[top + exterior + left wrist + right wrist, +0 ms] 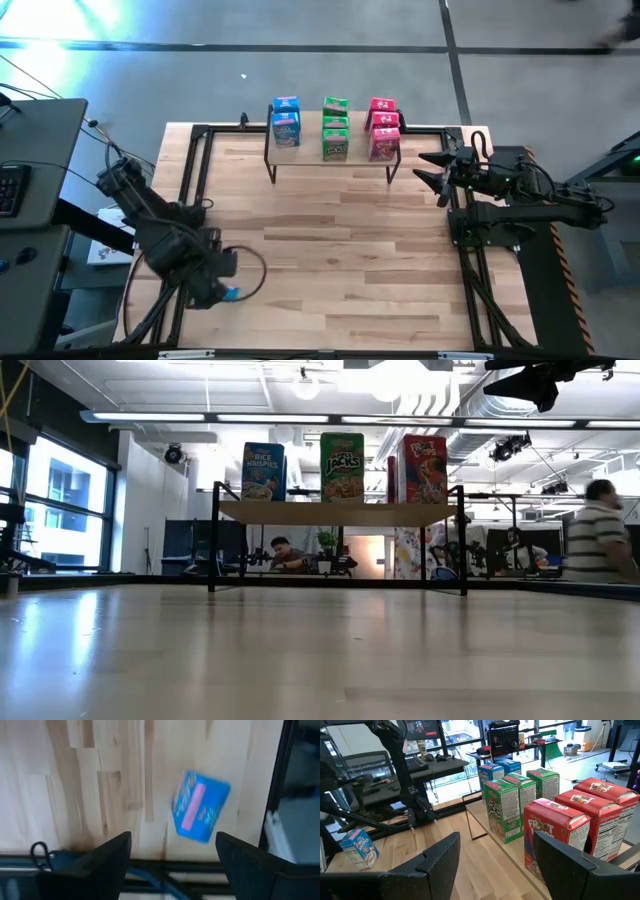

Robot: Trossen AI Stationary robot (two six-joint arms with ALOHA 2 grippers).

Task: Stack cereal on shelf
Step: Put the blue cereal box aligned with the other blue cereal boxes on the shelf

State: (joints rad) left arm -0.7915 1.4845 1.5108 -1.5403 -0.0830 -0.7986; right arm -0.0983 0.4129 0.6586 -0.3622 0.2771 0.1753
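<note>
- The blue cereal box (200, 806) is the one box not yet on the shelf; it sits on the table (340, 250) near the left front corner, close to the left edge, and in the right wrist view it seems to stand tilted, though I cannot tell for sure.
- The left gripper (172, 862) hangs above it with its fingers spread wide and nothing between them; the box lies just ahead of the fingertips, turned at an angle to them.
- The box looks like thin printed cardboard: light, stiff along its edges, but easy to dent on the broad faces and fairly slick on the print.
- I would take hold across the two narrow sides, near mid-height, with a gentle squeeze, after turning the wrist to line up with the box's skew.
- The shelf (330, 160) stands along the far edge of the table with blue boxes (286, 122), green boxes (335, 128) and pink-red boxes (382, 128) in three rows; the blue row appears to have room.
- The right gripper (432, 168) waits by the right end of the shelf, fingers apart and empty.
</note>
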